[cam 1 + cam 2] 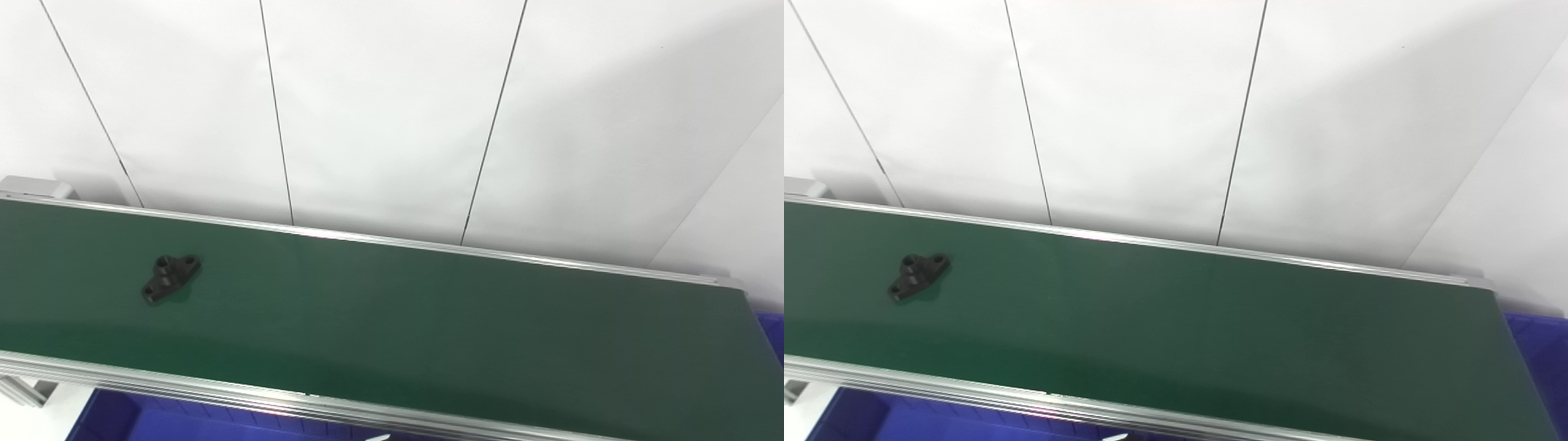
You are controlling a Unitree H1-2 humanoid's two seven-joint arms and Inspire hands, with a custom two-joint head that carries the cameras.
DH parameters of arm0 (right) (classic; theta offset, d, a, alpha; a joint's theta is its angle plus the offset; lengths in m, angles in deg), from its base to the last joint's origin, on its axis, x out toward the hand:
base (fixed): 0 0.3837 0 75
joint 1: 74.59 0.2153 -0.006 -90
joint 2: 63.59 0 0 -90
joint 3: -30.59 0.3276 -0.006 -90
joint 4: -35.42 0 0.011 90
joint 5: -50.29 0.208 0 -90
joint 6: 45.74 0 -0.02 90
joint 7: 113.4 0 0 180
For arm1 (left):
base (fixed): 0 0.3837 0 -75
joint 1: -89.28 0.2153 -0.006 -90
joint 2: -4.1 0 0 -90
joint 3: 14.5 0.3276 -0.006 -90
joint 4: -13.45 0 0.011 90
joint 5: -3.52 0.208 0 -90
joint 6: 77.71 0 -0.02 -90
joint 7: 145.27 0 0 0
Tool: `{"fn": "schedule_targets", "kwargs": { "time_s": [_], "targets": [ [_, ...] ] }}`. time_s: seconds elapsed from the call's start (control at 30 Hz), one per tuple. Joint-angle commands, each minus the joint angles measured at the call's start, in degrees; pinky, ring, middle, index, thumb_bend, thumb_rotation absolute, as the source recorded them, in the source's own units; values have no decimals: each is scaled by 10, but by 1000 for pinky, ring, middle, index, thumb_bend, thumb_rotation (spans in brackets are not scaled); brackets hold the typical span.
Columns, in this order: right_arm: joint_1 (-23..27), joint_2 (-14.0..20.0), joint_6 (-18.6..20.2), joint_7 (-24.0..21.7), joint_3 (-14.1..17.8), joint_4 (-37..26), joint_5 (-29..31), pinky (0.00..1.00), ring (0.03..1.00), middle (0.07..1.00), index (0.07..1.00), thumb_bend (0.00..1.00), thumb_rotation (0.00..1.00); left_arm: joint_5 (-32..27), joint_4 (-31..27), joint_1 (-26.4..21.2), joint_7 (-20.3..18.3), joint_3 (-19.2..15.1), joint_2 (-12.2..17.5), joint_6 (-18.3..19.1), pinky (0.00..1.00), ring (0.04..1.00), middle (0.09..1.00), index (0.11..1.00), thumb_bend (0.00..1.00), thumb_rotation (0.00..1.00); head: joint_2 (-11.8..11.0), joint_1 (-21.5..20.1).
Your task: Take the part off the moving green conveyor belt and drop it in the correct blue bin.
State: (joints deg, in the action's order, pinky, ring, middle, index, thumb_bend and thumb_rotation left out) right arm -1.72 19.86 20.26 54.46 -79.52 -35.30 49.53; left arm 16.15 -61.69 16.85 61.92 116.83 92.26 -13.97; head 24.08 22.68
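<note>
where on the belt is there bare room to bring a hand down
Nearly all the green conveyor belt is bare: the whole stretch right of the black part, between the far and near metal rails. Only the left end, around the part, is occupied. Just the tip of a hand is in view.

Layout: one part on the belt, bins below and beside it, wall behind.

The belt (392, 318) runs across the view from left to right, framed by a far rail (380, 237) and a near rail (184, 386). The part (171, 278) lies flat on the belt near its left end, between the two rails and closer to the far one. One bin (153, 422) sits below the near rail at the lower left. A second bin (1540, 349) sits beyond the belt's right end. The wall (392, 110) stands directly behind the far rail.
</note>
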Motion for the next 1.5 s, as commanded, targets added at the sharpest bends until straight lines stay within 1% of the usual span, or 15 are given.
{"fn": "schedule_targets", "kwargs": {
  "time_s": [0.0,0.2,0.3,0.37,0.4,0.43,0.47,0.57,0.63,0.77,1.0,1.17,1.27,1.4,1.47],
  "targets": [
    [-2,-2,-29,-12,5,-17,7,966,957,948,928,1000,965,-6,-8,-1,-7,12,-5,-7,785,840,848,816,1000,1000,4,8],
    [-11,1,-29,-30,20,-36,14,956,957,957,942,1000,968,2,-48,12,-7,7,-2,-7,807,843,847,815,1000,1000,17,25],
    [-20,2,-29,-46,32,-56,27,961,960,970,958,1000,966,3,-65,19,-18,3,-2,-7,774,830,841,804,1000,1000,19,27],
    [-28,5,-29,-58,39,-75,32,984,985,989,979,1000,968,9,-73,22,-18,3,-2,-7,766,826,837,797,1000,999,22,29],
    [-30,13,-29,-52,36,-90,17,986,993,995,986,1000,975,12,-79,24,-18,2,-2,-7,768,824,835,797,1000,1000,22,29],
    [-30,28,-29,-35,26,-108,-7,954,993,996,986,1000,990,16,-84,27,-16,1,-2,-7,770,822,833,795,1000,1000,23,30],
    [-30,39,-29,-20,17,-119,-25,873,961,978,975,974,998,19,-88,28,-15,0,-2,-7,779,822,830,795,1000,1000,23,30],
    [-38,61,-29,-8,7,-151,-25,823,925,951,938,986,962,26,-102,38,-12,-5,-6,-7,774,822,831,796,1000,1000,30,37],
    [-45,73,-29,-11,5,-169,-15,813,915,940,930,963,946,29,-110,42,-12,-7,-9,-7,764,821,831,795,1000,1000,35,44],
    [-57,87,-29,-24,15,-192,5,849,932,948,936,944,956,27,-112,42,-16,-8,-18,-7,757,824,835,794,1000,1000,42,57],
    [-59,81,-29,-81,53,-199,45,897,972,975,956,937,915,38,-96,35,-18,-14,-39,-7,713,811,832,790,1000,1000,45,64],
    [-64,72,-29,-120,80,-215,67,929,997,994,970,989,910,42,-97,34,-9,-13,-42,-7,719,812,832,790,1000,1000,51,63],
    [-68,65,-29,-135,96,-231,86,929,999,996,977,1000,909,38,-96,32,-4,-10,-42,-7,717,810,829,788,1000,1000,52,62],
    [-69,56,-29,-151,115,-249,100,896,976,983,987,994,915,29,-94,29,-7,-8,-45,-7,732,816,829,787,1000,1000,54,64],
    [-70,55,-29,-158,119,-258,106,900,975,990,998,971,919,26,-92,27,-10,-8,-46,-7,734,817,829,788,1000,1000,55,66]
  ]
}}
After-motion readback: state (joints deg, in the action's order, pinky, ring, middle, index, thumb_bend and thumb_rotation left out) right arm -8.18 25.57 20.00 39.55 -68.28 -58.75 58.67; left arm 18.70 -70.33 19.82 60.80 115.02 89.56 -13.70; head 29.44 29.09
